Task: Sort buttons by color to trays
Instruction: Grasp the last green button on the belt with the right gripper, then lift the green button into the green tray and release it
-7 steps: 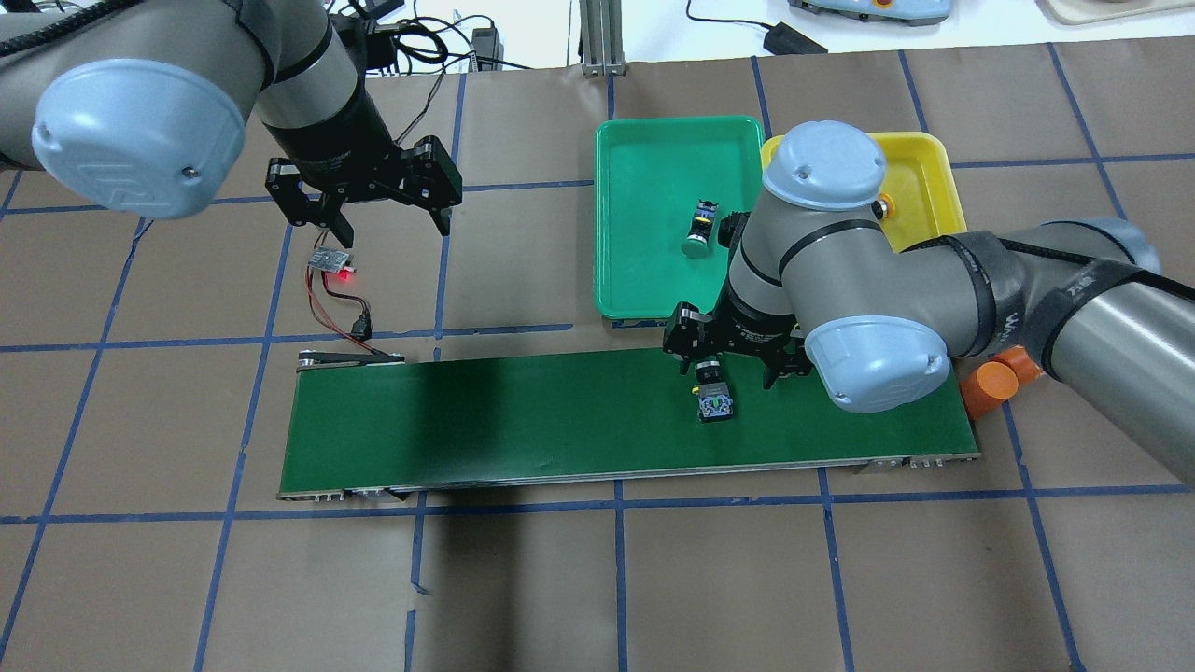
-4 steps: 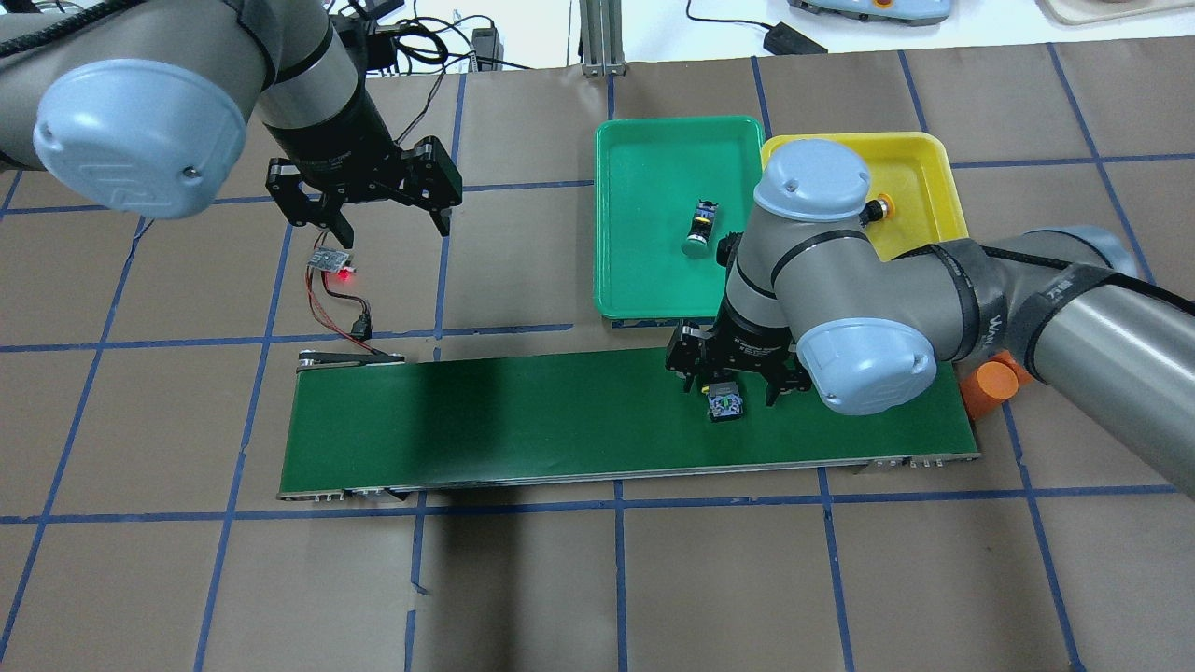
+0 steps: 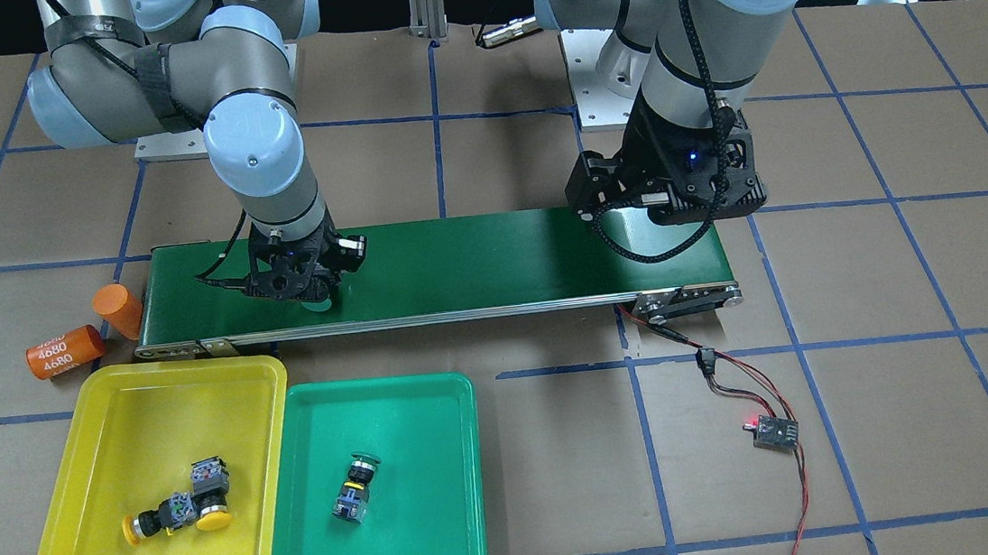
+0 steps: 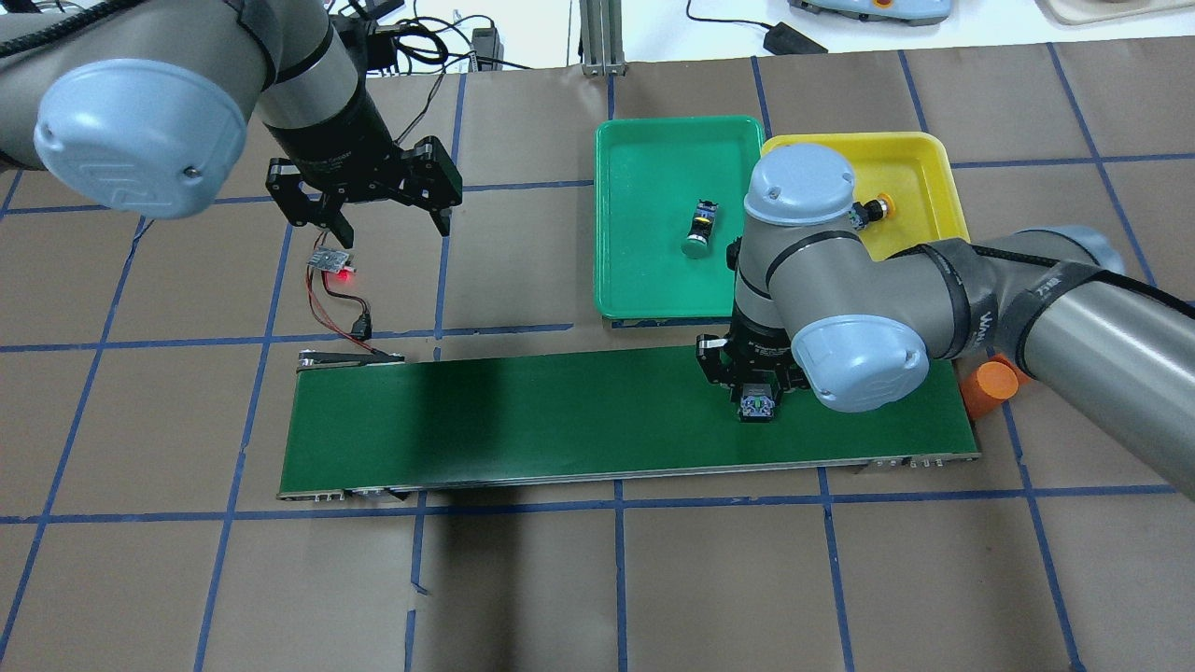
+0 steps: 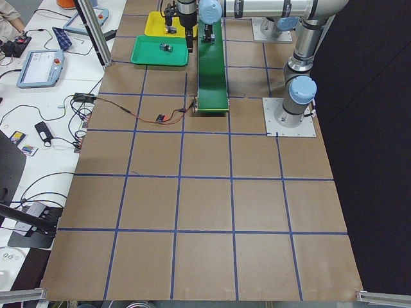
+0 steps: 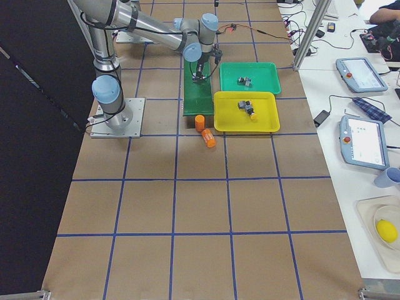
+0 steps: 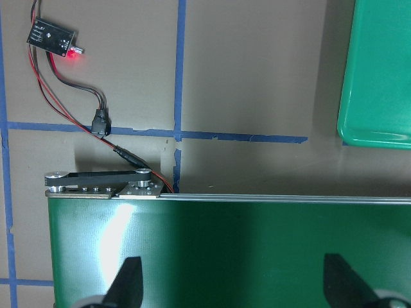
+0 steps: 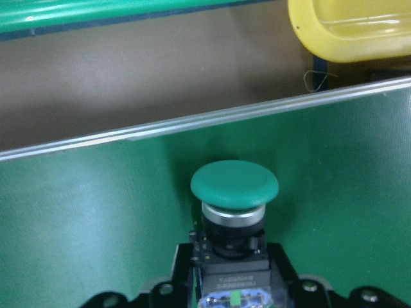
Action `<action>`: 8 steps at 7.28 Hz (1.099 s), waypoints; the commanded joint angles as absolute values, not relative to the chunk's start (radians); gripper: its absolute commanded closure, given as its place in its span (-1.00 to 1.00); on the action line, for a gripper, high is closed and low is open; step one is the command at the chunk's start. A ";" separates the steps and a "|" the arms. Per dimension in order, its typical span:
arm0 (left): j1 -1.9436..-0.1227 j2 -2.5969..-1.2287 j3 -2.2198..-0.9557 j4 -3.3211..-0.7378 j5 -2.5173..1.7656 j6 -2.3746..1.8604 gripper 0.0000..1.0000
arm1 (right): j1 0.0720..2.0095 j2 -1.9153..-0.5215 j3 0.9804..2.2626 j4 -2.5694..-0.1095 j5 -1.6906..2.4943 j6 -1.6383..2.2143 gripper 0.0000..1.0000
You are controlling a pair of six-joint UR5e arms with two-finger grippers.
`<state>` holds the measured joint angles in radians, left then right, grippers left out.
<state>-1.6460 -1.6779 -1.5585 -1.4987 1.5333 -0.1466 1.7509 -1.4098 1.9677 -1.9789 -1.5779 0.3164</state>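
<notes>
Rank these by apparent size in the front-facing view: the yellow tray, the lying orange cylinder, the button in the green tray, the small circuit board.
1. yellow tray
2. orange cylinder
3. button, only slightly smaller than the cylinder
4. circuit board

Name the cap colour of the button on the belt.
The button has a green cap; best in right wrist-mounted view.

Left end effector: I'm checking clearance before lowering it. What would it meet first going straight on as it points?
Probably the table top, just beside the conveyor belt near its roller end: the left end effector points down, and the green belt's edge and the table top show ahead in its wrist view. Height is unclear.
</notes>
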 commanded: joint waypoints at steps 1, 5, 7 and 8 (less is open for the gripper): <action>-1.646 -1.678 -1.559 -1.499 1.534 -0.147 -1.00 | 1.747 -1.433 1.909 -1.974 -1.580 0.313 1.00; -1.646 -1.678 -1.559 -1.499 1.534 -0.147 -1.00 | 1.749 -1.405 1.720 -2.131 -1.562 0.307 1.00; -1.646 -1.680 -1.557 -1.497 1.534 -0.146 -1.00 | 1.756 -1.292 1.710 -2.467 -1.510 0.319 1.00; -1.644 -1.678 -1.557 -1.497 1.534 -0.146 -1.00 | 1.758 -1.289 1.712 -2.499 -1.509 0.316 1.00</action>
